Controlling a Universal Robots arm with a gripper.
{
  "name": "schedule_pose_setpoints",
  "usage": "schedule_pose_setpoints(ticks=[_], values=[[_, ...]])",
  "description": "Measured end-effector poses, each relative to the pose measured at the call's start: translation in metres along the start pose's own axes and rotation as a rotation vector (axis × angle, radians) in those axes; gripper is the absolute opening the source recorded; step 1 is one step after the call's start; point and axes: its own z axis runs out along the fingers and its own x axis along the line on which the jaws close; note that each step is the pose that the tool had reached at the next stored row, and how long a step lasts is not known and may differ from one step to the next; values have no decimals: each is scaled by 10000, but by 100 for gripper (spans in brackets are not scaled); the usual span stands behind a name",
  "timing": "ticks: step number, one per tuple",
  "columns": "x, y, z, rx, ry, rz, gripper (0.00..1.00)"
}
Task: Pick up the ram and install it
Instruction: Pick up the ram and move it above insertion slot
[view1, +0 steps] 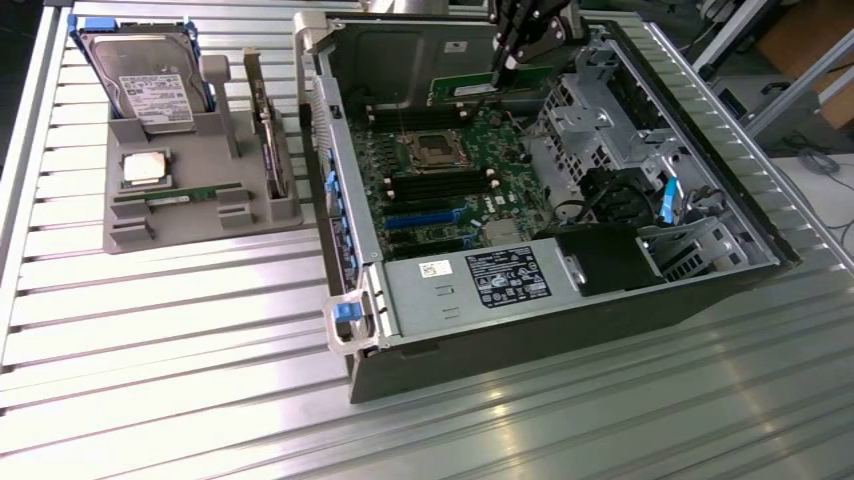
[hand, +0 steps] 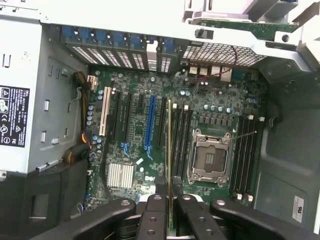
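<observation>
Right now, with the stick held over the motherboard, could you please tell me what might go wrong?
The ram, clamped edge-on in the gripper, could come down off-line from the memory slots and jam. The open CPU socket lies just beside those slots, so a slip might damage it.

Gripper (hand: 169, 184): matte black, linkage build.
Two narrow inner fingers (hand: 152, 220) sit between two broader, curved outer links, all in black. Round grey pivot pins mark the link joints, each set in a shallow recess. In the exterior view the black bars carry glossy highlights and taper toward the tip.
</observation>
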Motion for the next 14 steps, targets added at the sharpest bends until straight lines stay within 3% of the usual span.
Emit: schedule_pose_setpoints(ticks=[14], values=[[23,-184,-9,-4,32,1,14]])
